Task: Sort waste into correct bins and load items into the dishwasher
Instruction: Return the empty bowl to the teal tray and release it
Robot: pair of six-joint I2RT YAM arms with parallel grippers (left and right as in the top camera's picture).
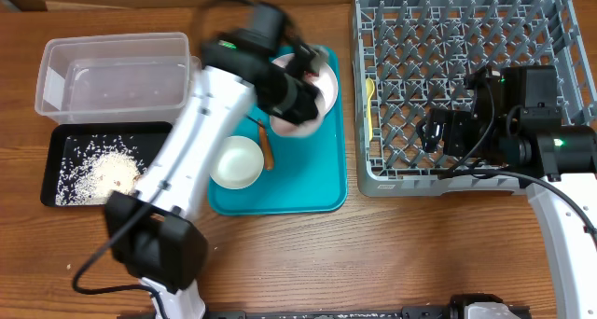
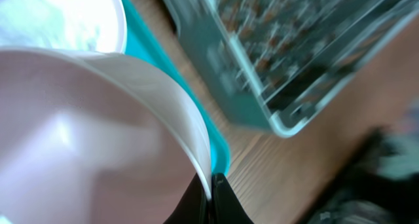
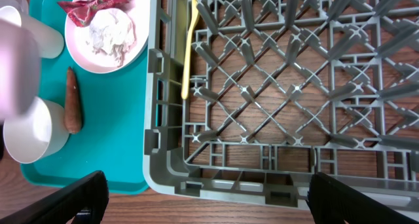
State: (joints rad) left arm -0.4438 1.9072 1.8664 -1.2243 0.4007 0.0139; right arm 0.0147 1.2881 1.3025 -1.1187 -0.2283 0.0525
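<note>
My left gripper (image 1: 300, 97) is shut on the rim of a pale pink bowl (image 1: 291, 125) and holds it over the teal tray (image 1: 317, 193). In the left wrist view the fingers (image 2: 213, 185) pinch the bowl's wall (image 2: 78, 152). A pink plate (image 3: 105, 27) with a red wrapper (image 3: 91, 2) and a crumpled tissue (image 3: 112, 29) sits on the tray. A white cup (image 1: 236, 161) and a brown carrot-like piece (image 3: 72, 99) lie beside it. My right gripper (image 3: 209, 198) is open and empty over the front edge of the grey dish rack (image 1: 466, 11). A yellow spoon (image 1: 370, 104) lies in the rack.
A clear plastic bin (image 1: 112, 72) stands at the back left. A black tray (image 1: 56, 142) with rice is in front of it. A white bowl (image 3: 46, 34) stands on the teal tray near the plate.
</note>
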